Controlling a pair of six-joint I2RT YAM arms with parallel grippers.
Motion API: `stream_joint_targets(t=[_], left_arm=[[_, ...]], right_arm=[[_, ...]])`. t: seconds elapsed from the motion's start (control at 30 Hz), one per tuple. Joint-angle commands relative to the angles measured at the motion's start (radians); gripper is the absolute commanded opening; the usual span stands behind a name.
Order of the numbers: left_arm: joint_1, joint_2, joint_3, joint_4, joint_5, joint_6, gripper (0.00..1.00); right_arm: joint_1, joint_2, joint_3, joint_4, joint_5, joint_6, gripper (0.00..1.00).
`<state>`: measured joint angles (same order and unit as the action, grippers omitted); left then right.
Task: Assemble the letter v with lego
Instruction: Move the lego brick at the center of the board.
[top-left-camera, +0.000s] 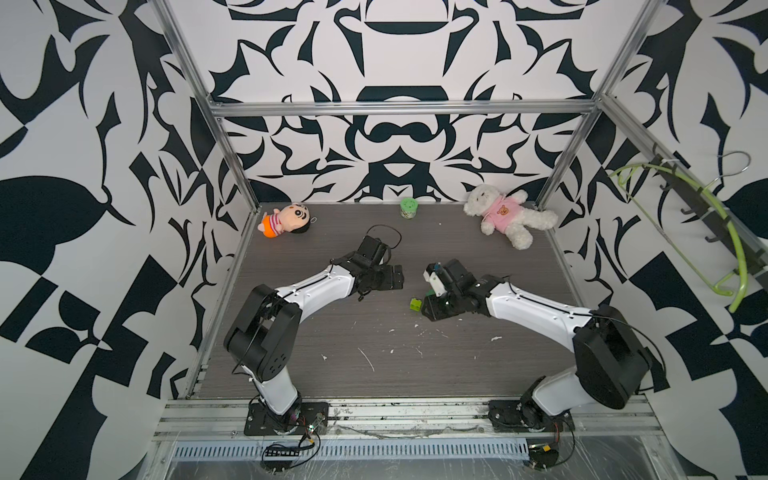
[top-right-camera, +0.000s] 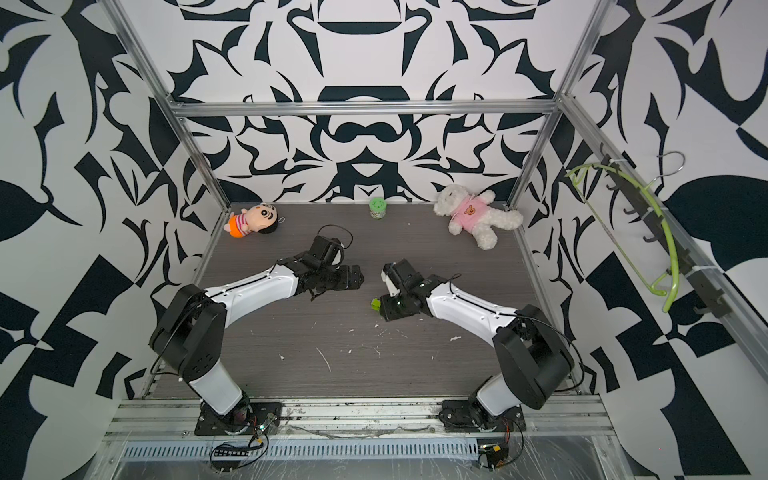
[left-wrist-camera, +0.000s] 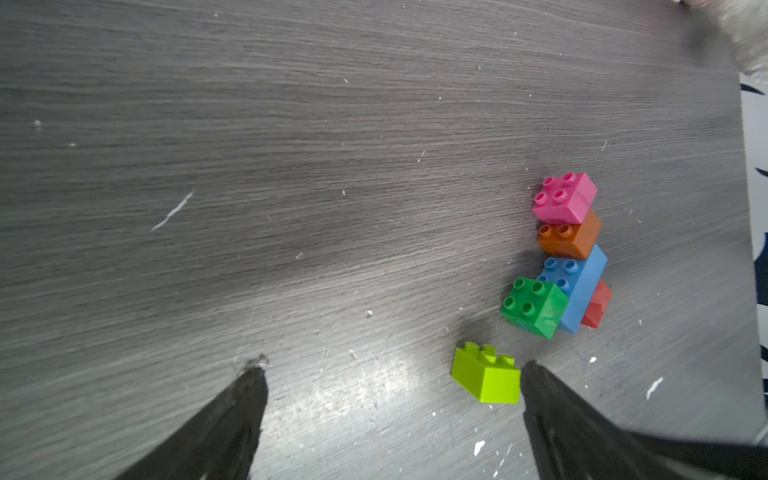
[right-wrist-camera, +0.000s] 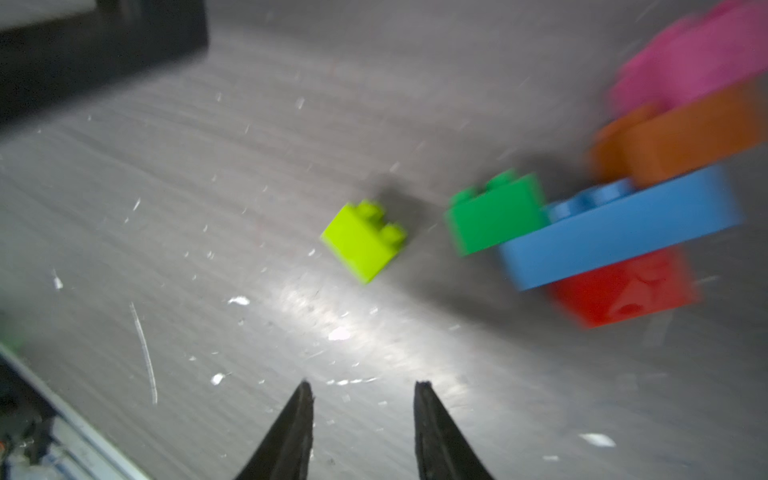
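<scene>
Lime brick (left-wrist-camera: 486, 376) is left loose beside the joined lego (left-wrist-camera: 582, 282), likely the last to be added; left gripper (left-wrist-camera: 393, 365) is spread wide, right gripper (right-wrist-camera: 363, 384) barely parted, empty.

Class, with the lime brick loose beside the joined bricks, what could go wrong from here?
1. The lime brick lies loose beside one finger of the open left gripper; a sideways move could knock it away.
2. The blue brick overhangs the red brick beneath, and neither gripper holds them; pressing on the green brick might tip them.
</scene>
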<state>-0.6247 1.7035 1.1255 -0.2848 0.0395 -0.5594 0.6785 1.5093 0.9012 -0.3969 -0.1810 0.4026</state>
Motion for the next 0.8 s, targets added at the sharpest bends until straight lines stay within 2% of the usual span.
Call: stream_joint_targets(t=[0.0, 0.27, 0.47, 0.67, 0.77], left_arm=[[0.002, 0.006, 0.024, -0.05, -0.025, 0.029, 0.99], [0.007, -0.011, 0.013, -0.065, -0.045, 0.039, 0.99], [0.008, -0.026, 0.003, -0.076, -0.058, 0.042, 0.99], [0.011, -0.036, -0.006, -0.091, -0.081, 0.052, 0.99], [0.012, -0.036, -0.004, -0.093, -0.082, 0.052, 0.99]], right_arm=[[0.036, 0.025, -0.031, 0.067, 0.025, 0.074, 0.33], [0.041, 0.123, 0.037, 0.09, 0.058, 0.056, 0.25], [0.008, 0.215, 0.102, 0.082, 0.061, 0.038, 0.24], [-0.02, 0.239, 0.121, 0.107, 0.032, 0.033, 0.24], [-0.029, 0.257, 0.154, 0.089, 0.061, 0.035, 0.22]])
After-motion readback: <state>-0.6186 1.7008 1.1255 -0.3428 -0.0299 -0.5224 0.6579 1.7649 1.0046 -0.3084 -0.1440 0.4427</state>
